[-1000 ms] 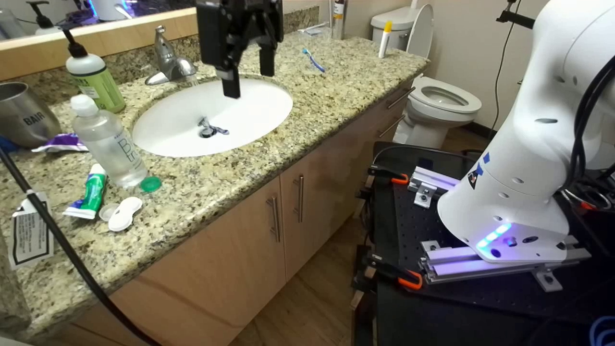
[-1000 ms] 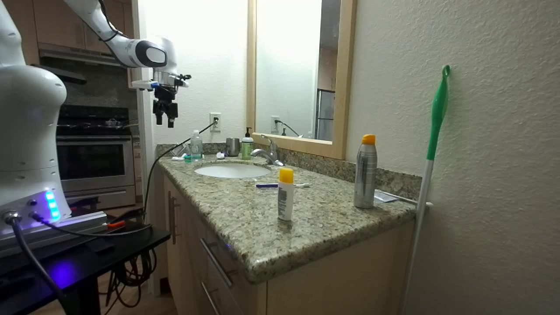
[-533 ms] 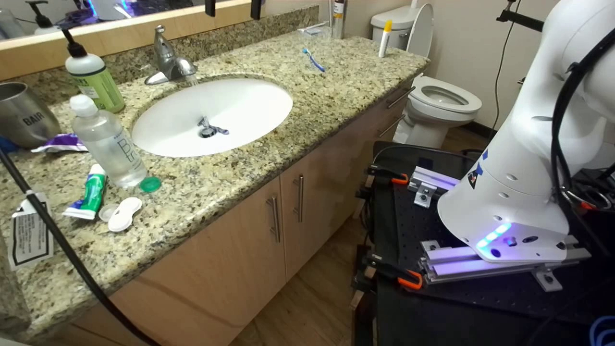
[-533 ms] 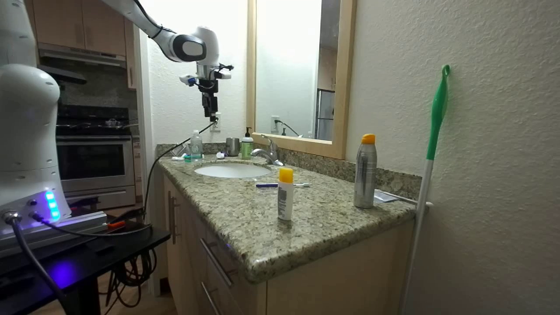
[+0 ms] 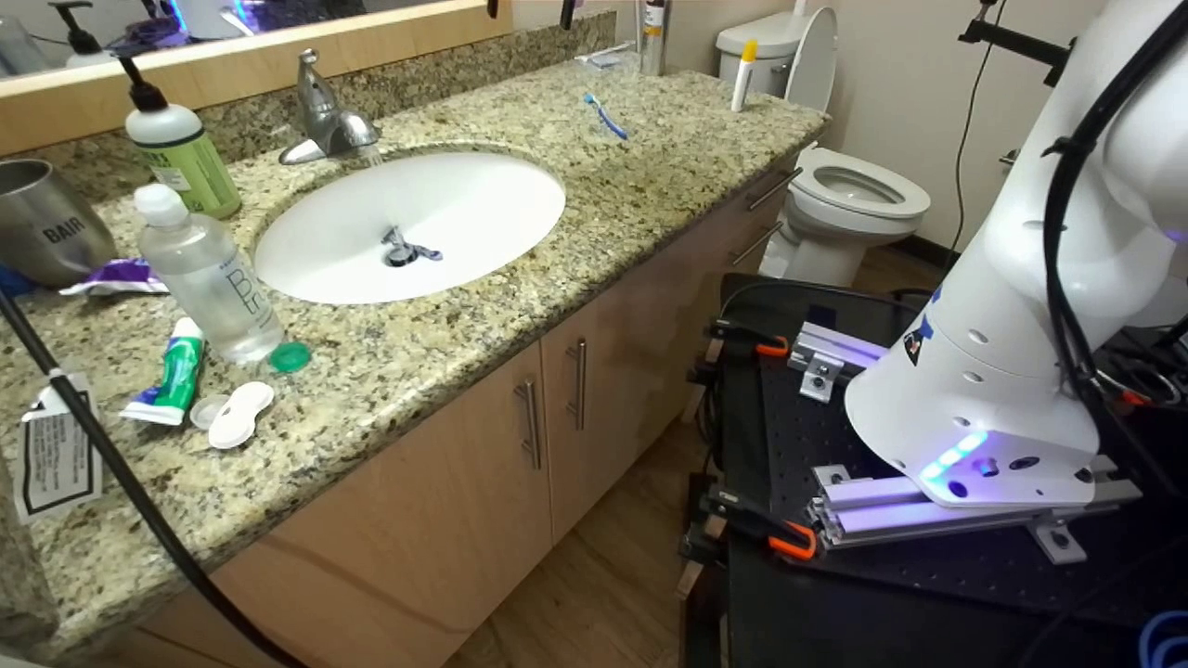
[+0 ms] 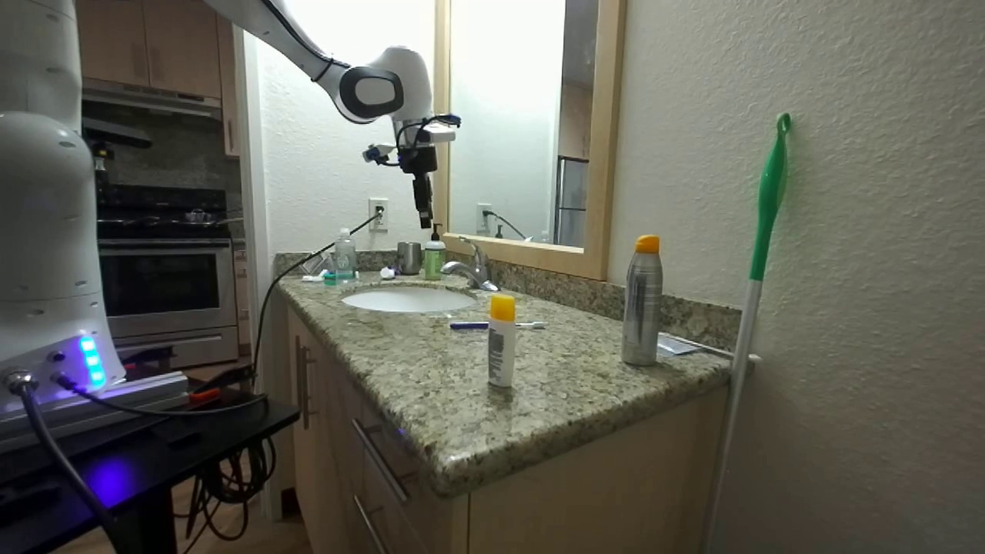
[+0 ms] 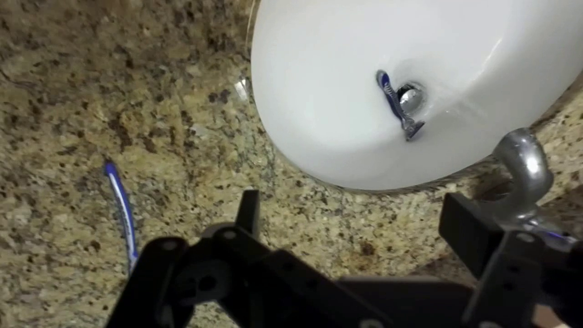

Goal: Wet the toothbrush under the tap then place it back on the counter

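Observation:
The toothbrush (image 5: pixel 605 117) lies on the speckled granite counter (image 5: pixel 668 176) beside the basin; its blue handle shows in an exterior view (image 6: pixel 468 326) and in the wrist view (image 7: pixel 122 200), where my finger hides its head. The chrome tap (image 5: pixel 329 121) stands behind the white basin (image 5: pixel 483 213), and a thin stream of water seems to run from it. The tap also shows in the wrist view (image 7: pixel 524 164). My gripper (image 7: pixel 348 214) is open and empty, well above the counter between toothbrush and tap. It also shows in an exterior view (image 6: pixel 424 219).
A razor (image 7: pixel 394 100) lies by the drain. A green soap bottle (image 5: pixel 190 158), a clear bottle (image 5: pixel 213 278) and a metal cup (image 5: pixel 56 223) stand left of the basin. A yellow-capped bottle (image 6: pixel 502 350) and a silver can (image 6: pixel 642 308) stand beyond the toothbrush. A mirror (image 6: pixel 531 115) hangs behind.
The arm has swung from over the basin's front toward the mirror and the toothbrush side; its fingers have risen to the top edge of an exterior view. The toothbrush has not moved.

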Tool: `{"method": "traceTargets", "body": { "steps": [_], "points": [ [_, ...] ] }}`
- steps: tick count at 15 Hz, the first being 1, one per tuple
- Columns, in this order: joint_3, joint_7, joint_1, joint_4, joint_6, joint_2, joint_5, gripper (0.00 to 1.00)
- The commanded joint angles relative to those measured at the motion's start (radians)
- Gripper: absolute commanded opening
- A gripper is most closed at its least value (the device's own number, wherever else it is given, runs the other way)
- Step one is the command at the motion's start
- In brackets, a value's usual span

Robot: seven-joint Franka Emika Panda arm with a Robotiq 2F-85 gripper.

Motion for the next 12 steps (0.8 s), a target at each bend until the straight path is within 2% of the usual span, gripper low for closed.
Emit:
{"method": "traceTargets", "body": {
  "steps": [1,4,6,9,12],
  "points": [
    [0.006,0.004,-0.01,0.007,-0.007,0.009,0.0,1.0],
    [0.008,0.004,-0.008,0.007,-0.006,0.006,0.0,1.0],
    [-0.003,-0.005,-0.014,0.007,0.014,0.028,-0.086,1.0],
    [-0.044,-0.049,-0.052,0.084,-0.036,0.11,-0.175,1.0],
    [-0.076,-0.135,-0.105,0.181,-0.106,0.223,-0.147,1.0]
  ]
}}
